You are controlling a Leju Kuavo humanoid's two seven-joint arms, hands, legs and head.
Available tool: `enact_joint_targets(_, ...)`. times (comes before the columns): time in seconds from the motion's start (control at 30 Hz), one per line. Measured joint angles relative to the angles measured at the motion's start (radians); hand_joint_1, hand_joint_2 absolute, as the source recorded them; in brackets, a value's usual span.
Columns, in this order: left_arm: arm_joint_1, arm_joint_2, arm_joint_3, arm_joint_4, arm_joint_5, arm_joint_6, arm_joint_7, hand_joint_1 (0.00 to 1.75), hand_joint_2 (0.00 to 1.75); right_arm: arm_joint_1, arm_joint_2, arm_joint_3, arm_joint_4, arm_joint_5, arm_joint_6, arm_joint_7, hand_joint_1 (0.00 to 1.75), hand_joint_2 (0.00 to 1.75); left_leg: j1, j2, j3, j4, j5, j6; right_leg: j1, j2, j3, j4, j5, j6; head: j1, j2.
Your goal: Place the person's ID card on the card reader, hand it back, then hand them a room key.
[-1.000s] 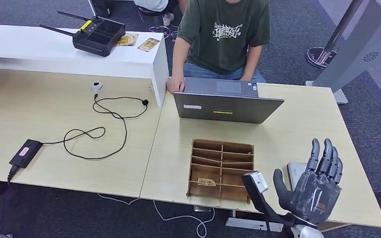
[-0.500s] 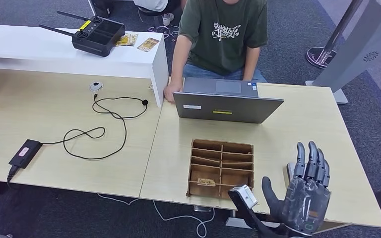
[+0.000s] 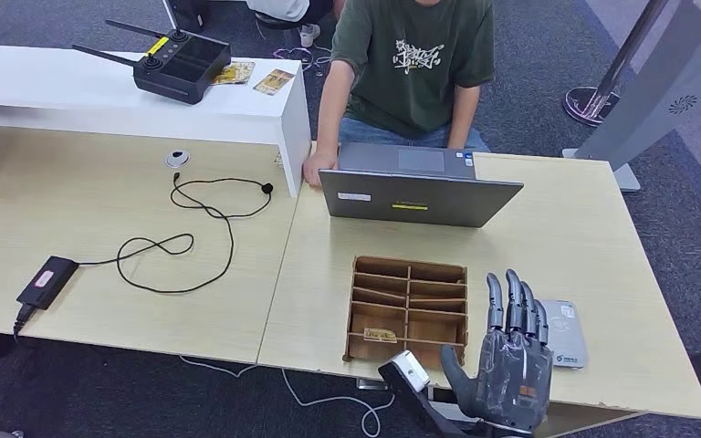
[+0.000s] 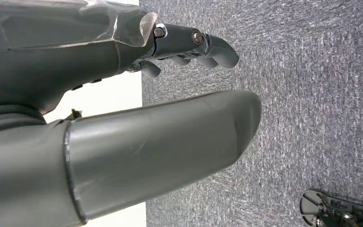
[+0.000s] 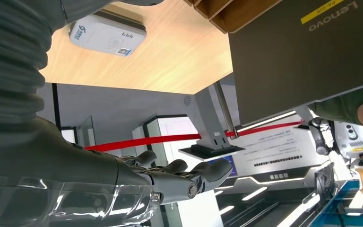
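My right hand (image 3: 509,365) is raised over the table's front edge with its fingers straight, apart and holding nothing. It stands between the wooden tray (image 3: 408,274) and the grey card reader (image 3: 566,333), which lies flat on the table just to its right. A small card (image 3: 380,335) lies in a front compartment of the tray. The right wrist view has the card reader (image 5: 107,34) and my right hand (image 5: 170,182) with nothing in it. My left hand (image 4: 123,94) hangs over grey carpet, thumb and fingers apart, holding nothing. A person in a green shirt (image 3: 411,64) sits behind the laptop (image 3: 417,196).
The person's hand (image 3: 318,167) rests at the laptop's left corner. Two cards (image 3: 274,81) and a black controller (image 3: 178,64) lie on the white counter at the back left. A black cable (image 3: 183,242) and adapter (image 3: 46,281) lie on the left table.
My right hand has moved left and lower in the picture, uncovering the card reader. The person's hand has shifted a little beside the laptop.
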Motion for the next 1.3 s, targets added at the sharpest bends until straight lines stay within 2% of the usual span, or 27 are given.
enact_joint_targets(0.3, -0.001, 0.000, 0.004, 0.000, 0.002, 0.001, 0.003, 0.00, 0.00, 0.005, 0.014, 0.001, 0.020, 0.000, 0.041, -0.004, 0.00, 1.75, 0.000, 0.000, 0.000, 0.000, 0.000, 0.000, 0.000, 0.000, 0.000, 0.000, 0.000, 0.000, 0.000, 0.000)
enact_joint_targets(0.6, -0.003, 0.000, 0.005, 0.000, 0.003, 0.002, 0.010, 0.00, 0.00, -0.007, 0.026, 0.006, 0.059, -0.001, 0.140, 0.009, 0.00, 1.75, 0.000, 0.000, 0.000, 0.000, 0.000, 0.000, 0.000, 0.000, 0.000, 0.000, 0.000, 0.000, 0.000, 0.000)
enact_joint_targets(1.3, -0.012, -0.001, 0.012, 0.000, 0.008, 0.003, 0.025, 0.00, 0.00, -0.068, 0.054, 0.029, 0.167, -0.031, 0.203, -0.011, 0.00, 1.75, 0.000, 0.000, 0.000, 0.000, 0.000, 0.000, 0.000, 0.000, 0.000, 0.000, 0.000, 0.000, 0.000, 0.000)
